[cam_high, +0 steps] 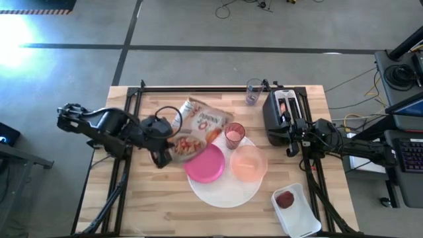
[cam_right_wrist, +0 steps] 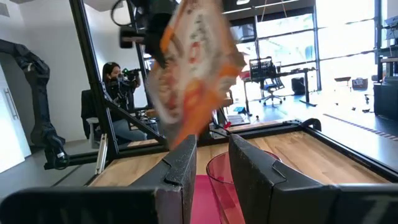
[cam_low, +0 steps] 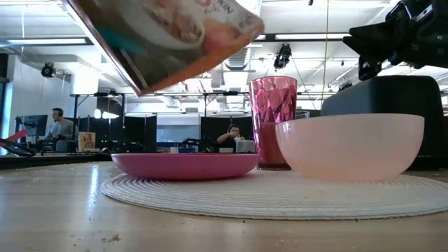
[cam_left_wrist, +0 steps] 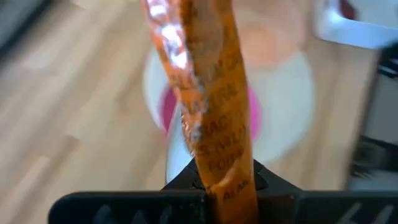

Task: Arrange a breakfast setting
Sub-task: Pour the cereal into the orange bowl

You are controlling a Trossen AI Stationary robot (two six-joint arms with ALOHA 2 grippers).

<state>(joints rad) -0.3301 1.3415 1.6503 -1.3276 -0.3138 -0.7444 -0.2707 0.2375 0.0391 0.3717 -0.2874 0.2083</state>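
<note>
High view – bag: a cereal bag (cam_high: 197, 127) is held by the left claw (cam_high: 160, 141), clamped shut on the bag's edge, above the bench (cam_high: 152, 205) just beside the pink plate (cam_high: 205, 164).
High view – bowl: the peach bowl (cam_high: 249, 163) sits on the white mat (cam_high: 225, 192), on the far side of the plate from the left claw; the bag's long axis is seen to run from the claw toward the tumbler (cam_high: 234, 135).
High view – nearer arm: the right claw (cam_high: 295, 139) is parked by the toaster (cam_high: 283, 112), near the bowl, but the bag is carried by the left arm.
Low view – height: the bag (cam_low: 164, 35) is hung tilted above the plate (cam_low: 185, 165), well apart from the bowl (cam_low: 350, 145); a sideways carry toward the bowl is judged to be needed before pouring.
Left wrist view – grip: the bag's edge (cam_left_wrist: 211, 112) is pinched between the fingers, with plate and mat beyond.
Right wrist view – right claw: the fingers (cam_right_wrist: 183, 168) are set narrowly apart with nothing between them; the bag (cam_right_wrist: 193, 74) is seen farther off.
</note>
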